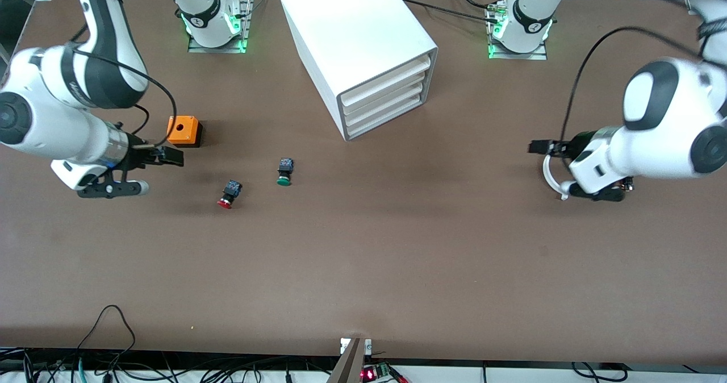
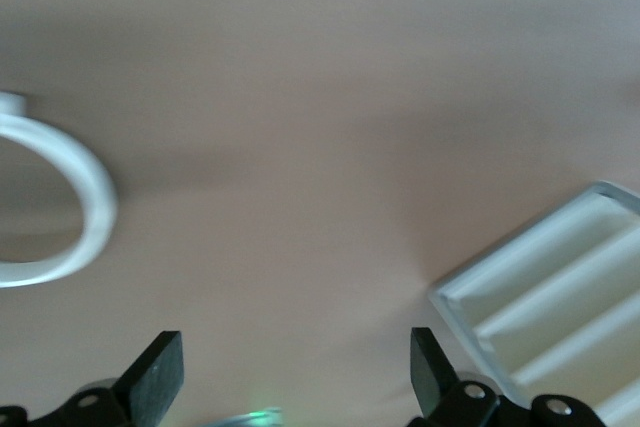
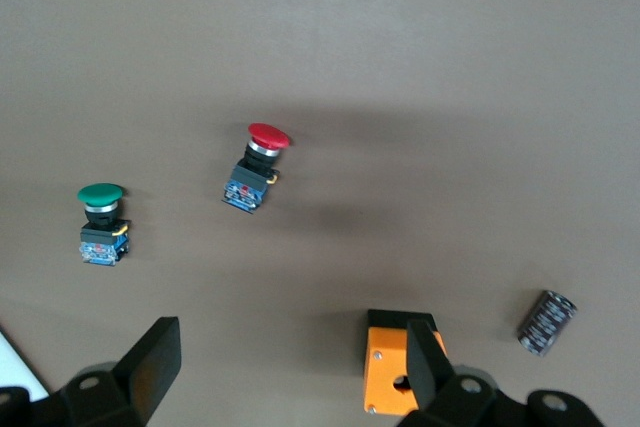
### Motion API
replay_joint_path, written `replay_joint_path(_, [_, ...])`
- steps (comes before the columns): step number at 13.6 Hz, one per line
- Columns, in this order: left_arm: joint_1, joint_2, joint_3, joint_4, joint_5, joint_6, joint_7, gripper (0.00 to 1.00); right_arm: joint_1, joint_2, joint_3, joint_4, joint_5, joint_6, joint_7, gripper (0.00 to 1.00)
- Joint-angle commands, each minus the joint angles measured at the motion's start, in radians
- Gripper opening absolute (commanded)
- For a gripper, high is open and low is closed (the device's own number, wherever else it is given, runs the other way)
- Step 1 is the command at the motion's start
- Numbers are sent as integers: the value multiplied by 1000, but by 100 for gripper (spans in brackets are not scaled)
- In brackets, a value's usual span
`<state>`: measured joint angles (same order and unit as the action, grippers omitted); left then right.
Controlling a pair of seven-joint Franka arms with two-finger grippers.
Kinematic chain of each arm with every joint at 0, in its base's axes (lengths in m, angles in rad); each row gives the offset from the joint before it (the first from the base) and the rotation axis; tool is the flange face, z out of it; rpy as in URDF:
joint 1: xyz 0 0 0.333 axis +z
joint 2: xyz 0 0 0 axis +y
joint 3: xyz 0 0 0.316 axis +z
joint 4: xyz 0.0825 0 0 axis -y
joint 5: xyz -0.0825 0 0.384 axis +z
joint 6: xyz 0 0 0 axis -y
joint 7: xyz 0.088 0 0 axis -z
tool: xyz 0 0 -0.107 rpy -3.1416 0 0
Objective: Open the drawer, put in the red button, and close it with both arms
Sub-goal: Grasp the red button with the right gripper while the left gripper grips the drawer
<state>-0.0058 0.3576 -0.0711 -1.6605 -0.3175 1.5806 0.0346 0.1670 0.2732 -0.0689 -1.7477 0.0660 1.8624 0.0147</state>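
The white cabinet [image 1: 358, 42] stands at the middle of the table near the arms' bases, and all four of its drawers [image 1: 383, 102] are shut. It also shows in the left wrist view [image 2: 560, 287]. The red button [image 1: 226, 195] lies on its side on the table, beside a green button [image 1: 284, 173]. Both show in the right wrist view, the red button [image 3: 258, 167] and the green button [image 3: 102, 222]. My right gripper [image 1: 162, 158] is open and empty, over the table beside the orange box. My left gripper [image 1: 539, 147] is open and empty, toward the left arm's end.
An orange box [image 1: 184, 130] with a round hole sits close to one finger of my right gripper [image 3: 295, 372]. A small black cylinder [image 3: 547, 322] lies beside it. A white ring [image 1: 551, 175] lies under my left arm and shows in the left wrist view [image 2: 85, 197].
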Motion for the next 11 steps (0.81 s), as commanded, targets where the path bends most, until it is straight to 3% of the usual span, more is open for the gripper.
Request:
replay_joint_path(1, [1,34,-6,-92,-209,30,34,100,38,27,-6,24,17,18,45,100])
replay_joint_path(3, [-13,58,-28,-169,-354,33,66,100,48,63,-6,24,17,53,92,100])
replay_joint_path(7, [-37,102,-101,-275,-535,30,260,100,51,107,7,-47,21,187,163,100])
replay_joint_path(11, [-49,167,-148,-294,-595,29,398,100,51,147,44,-81,21,265,323,100])
